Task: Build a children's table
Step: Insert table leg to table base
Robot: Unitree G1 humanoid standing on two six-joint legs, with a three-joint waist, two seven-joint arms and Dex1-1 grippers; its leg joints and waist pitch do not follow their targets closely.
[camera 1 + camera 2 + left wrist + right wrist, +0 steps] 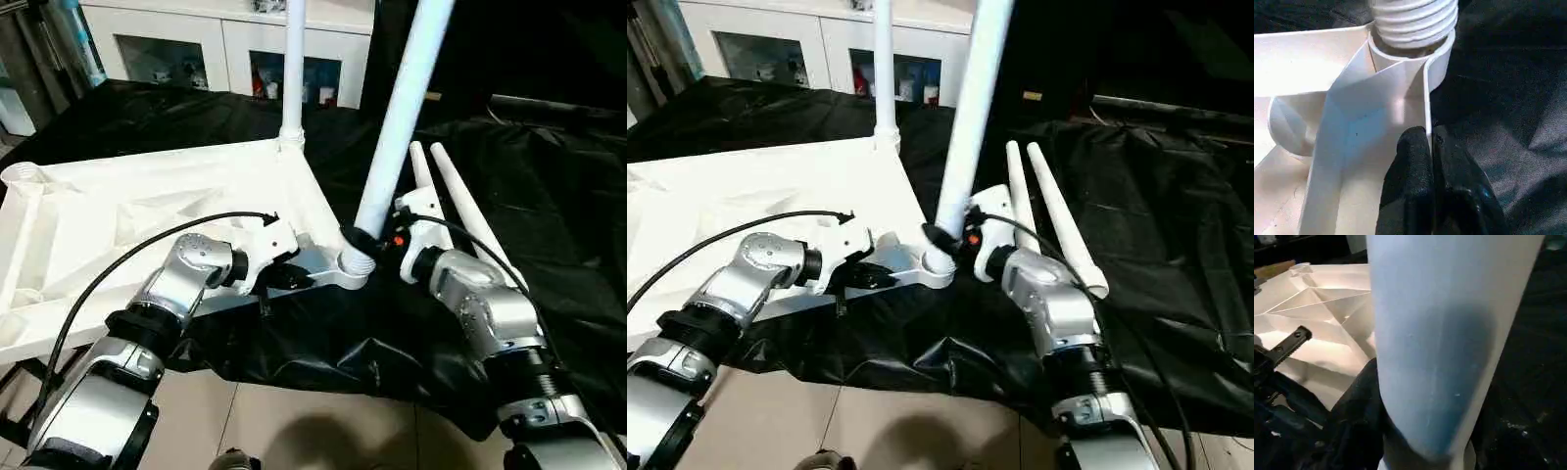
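Standing: two legs (402, 117); lying: two more (470, 211).

White table top (127, 196), white legs (402, 117), black cloth (549, 196), white cabinet (225, 39)

Both forearms were built of rounded, brushed-silver metal segments joined by black ribbed collars, rising from the lower corners of the frame. Each ended in a white plastic wrist housing carrying a two-fingered black left gripper (284, 277) and right gripper (364, 241). A thin black cable looped over the left arm, another along the right. A small orange-red dot marked the right housing.
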